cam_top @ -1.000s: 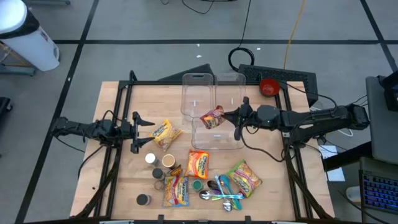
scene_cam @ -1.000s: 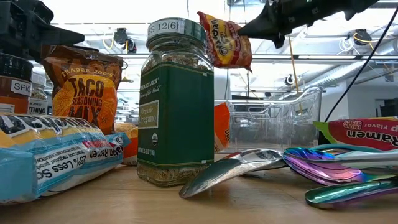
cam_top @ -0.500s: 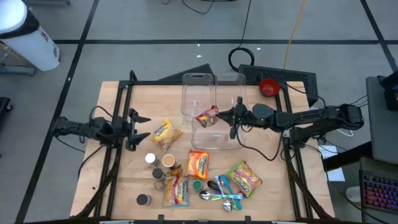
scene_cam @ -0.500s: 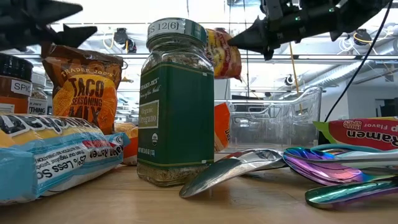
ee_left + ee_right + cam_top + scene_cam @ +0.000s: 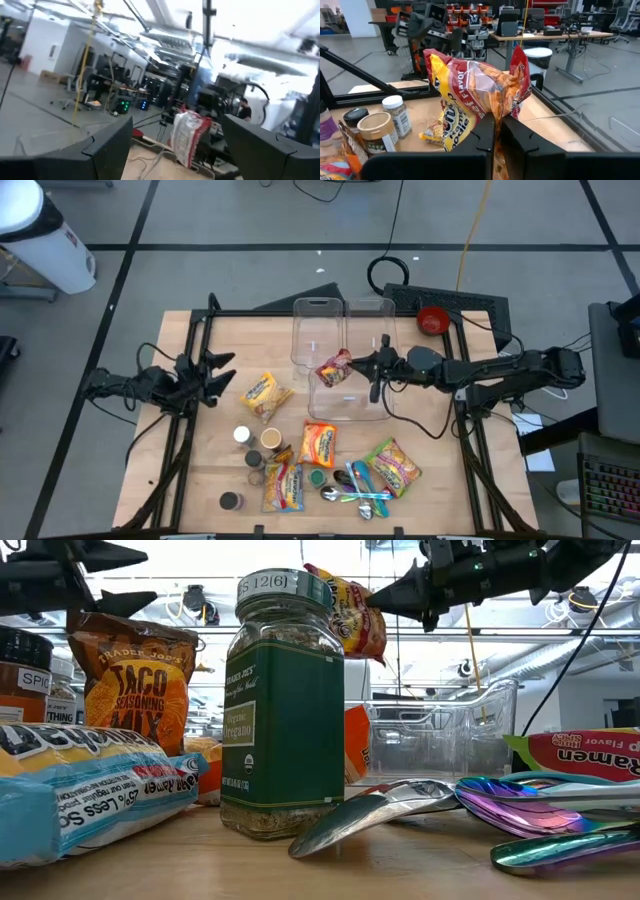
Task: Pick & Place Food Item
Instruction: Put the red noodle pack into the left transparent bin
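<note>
Ramen packet: pinched by right gripper, hanging above clear bin near its rim. Left gripper: spread wide, empty, moving at table's left. Advice: centre over bin, lower before releasing.

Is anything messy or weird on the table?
Nothing is spilled or broken. The odd bit: a crumpled ramen packet dangles in the air, pinched by the right gripper over the clear bins. Other packets and spoons lie jumbled at the front.
</note>
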Action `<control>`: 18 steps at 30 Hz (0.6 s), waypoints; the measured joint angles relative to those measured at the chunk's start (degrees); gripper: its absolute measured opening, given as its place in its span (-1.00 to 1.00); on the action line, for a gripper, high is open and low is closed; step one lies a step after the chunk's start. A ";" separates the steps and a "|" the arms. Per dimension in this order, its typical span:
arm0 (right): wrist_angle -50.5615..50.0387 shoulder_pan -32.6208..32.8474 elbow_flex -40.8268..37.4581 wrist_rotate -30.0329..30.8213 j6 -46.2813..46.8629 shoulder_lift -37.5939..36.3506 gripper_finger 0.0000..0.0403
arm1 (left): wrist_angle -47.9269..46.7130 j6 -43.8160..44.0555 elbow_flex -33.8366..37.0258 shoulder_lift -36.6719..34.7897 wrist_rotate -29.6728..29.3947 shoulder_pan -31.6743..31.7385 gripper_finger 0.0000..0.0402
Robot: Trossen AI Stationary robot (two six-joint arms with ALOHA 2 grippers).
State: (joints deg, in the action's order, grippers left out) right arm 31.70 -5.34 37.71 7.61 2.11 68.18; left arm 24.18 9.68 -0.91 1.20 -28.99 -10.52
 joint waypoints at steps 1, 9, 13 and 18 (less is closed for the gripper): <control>0.19 0.00 0.00 0.02 -0.04 0.00 -0.96 | 0.60 1.19 0.00 0.91 -0.74 0.00 0.56; 3.39 -0.44 0.00 3.77 -0.89 3.14 -0.96 | 17.49 -4.26 -4.05 19.96 1.48 0.07 0.56; 6.97 -0.68 -0.02 4.58 -0.89 5.48 -0.96 | 15.27 -7.35 -12.48 33.36 -4.36 1.26 0.56; 10.58 -0.89 -0.02 4.56 -1.58 7.47 -0.96 | 14.54 -12.13 -23.03 49.23 -3.98 3.58 0.56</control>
State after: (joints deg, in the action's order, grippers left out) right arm 42.28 -6.23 37.69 12.16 0.53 75.65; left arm 38.72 -2.45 -23.94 50.42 -32.97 -6.94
